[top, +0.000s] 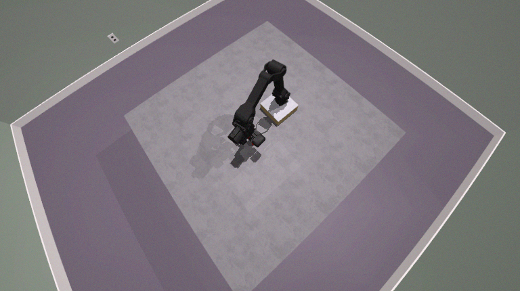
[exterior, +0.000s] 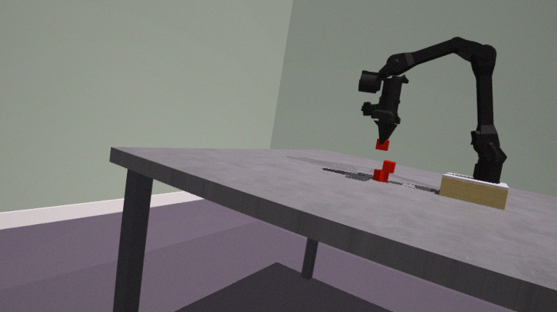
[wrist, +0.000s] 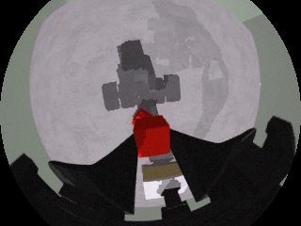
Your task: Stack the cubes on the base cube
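In the exterior view, the red base cube sits on the table. One red loose cube rests on it, offset to the right. My gripper points down and is shut on the other red loose cube. The held cube hangs above the stack with clear space between them, looks about level, and is slightly left of the upper cube in that view. In the wrist view the held cube hides most of the stack; only a red corner shows behind it. In the top view the gripper covers nearly all the red.
A tan block with a white top stands under the arm's base, to the right of the cubes in the exterior view. The grey table carries the arm's shadow around the stack.
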Tool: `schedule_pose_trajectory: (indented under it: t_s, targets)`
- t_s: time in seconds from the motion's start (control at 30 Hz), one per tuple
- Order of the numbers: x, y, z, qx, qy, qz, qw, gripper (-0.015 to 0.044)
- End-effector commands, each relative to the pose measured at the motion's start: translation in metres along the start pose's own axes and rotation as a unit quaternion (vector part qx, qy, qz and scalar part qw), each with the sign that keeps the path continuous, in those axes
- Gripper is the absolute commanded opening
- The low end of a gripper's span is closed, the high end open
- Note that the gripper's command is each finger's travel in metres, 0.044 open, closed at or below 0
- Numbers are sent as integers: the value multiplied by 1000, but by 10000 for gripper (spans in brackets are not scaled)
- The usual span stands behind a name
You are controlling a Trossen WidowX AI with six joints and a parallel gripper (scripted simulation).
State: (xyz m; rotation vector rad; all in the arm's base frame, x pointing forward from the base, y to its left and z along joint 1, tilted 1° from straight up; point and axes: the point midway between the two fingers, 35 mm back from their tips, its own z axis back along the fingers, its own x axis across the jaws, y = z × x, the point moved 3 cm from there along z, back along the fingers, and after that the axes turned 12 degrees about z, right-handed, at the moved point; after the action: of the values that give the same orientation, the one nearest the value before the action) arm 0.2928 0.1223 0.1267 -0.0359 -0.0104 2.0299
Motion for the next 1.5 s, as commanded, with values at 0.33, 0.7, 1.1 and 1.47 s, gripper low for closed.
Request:
schedule_pose_trajectory:
  t_s: [0.33, 0.7, 1.1, 1.47]
  targets:
    - [10, -8, -15, -1, -2, 19, 1000, 105]
    - [10, -6, -31, -2, -4, 12, 1000, 105]
    - [10, -8, -51, 0, -2, 20, 1000, 105]
    - [10, -8, -61, 1, 0, 25, 1000, 105]
